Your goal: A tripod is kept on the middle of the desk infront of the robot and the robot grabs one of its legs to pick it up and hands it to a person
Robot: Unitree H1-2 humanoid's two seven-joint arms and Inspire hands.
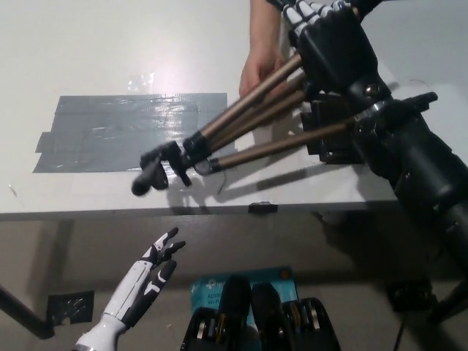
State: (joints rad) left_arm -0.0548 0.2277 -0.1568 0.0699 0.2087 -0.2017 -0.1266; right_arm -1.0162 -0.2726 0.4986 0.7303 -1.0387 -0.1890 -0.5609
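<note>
Nearest to us, the left hand (150, 274) rests below the table edge at the lower left, its fingers (170, 244) apart and holding nothing. Above it, the white table (110, 44) carries a patch of grey tape (110, 135). The tripod (252, 124) hangs tilted above the table, its head (161, 164) low over the tape's right end, near the front edge, and its 3 legs rising together toward the upper right. There our right hand (329, 44) is clamped on the legs' upper ends, fingers wrapped around them. At the far edge, a person's hand (259, 62) touches the tripod legs just beside our right hand.
</note>
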